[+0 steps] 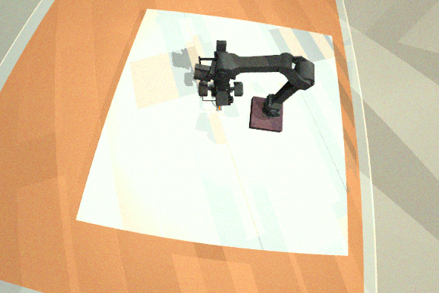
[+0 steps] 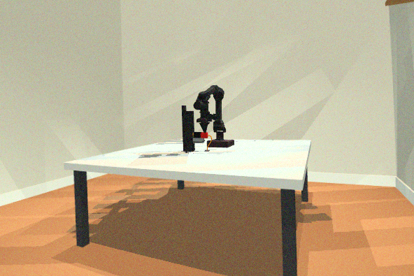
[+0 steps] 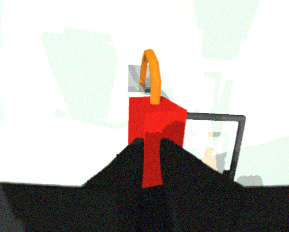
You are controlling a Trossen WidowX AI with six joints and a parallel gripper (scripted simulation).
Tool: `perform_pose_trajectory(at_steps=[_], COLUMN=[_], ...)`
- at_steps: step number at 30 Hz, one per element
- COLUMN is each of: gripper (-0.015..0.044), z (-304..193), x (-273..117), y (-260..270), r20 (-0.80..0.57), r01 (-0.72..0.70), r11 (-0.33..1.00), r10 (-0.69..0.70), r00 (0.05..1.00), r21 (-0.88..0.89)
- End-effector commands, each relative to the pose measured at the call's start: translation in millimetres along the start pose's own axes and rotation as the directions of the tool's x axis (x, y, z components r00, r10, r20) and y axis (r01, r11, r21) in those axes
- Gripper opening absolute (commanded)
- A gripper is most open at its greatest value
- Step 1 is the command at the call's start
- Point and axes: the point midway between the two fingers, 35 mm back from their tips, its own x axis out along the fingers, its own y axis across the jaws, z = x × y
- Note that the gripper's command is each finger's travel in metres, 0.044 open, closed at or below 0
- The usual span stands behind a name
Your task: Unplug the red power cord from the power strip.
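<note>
The red plug (image 2: 204,135) (image 3: 167,120) is level above the table, with two of its long faces showing, turned about its length. In the exterior view it meets a black block (image 2: 197,135) at the tall black upright (image 2: 189,128); I cannot tell whether it is still seated. Its orange cord (image 3: 155,81) (image 2: 211,139) (image 1: 219,107) arcs from its outer end down to the table. My gripper (image 3: 150,145) (image 2: 204,132) comes from above, its fingers close together on the plug's top part, with red between them. The lower fingertips and the plug's inner end are hidden.
A dark thin frame (image 3: 241,143) stands right of the plug in the wrist view. A grey block (image 2: 198,140) sits under the black one. The arm's dark red base (image 1: 265,123) (image 2: 221,144) is on the white table (image 1: 167,182), right of the plug.
</note>
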Motion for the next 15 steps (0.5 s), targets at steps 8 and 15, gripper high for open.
perform_pose_trajectory(at_steps=[8,15], gripper=[0.0000,0.0000], z=[4,15], x=[1,1], y=[-1,-2], r20=[-0.001,0.000], r01=[-0.004,-0.005], r11=[1.000,1.000], r10=[0.004,0.005], r00=[1.000,1.000], r21=[0.000,0.000])
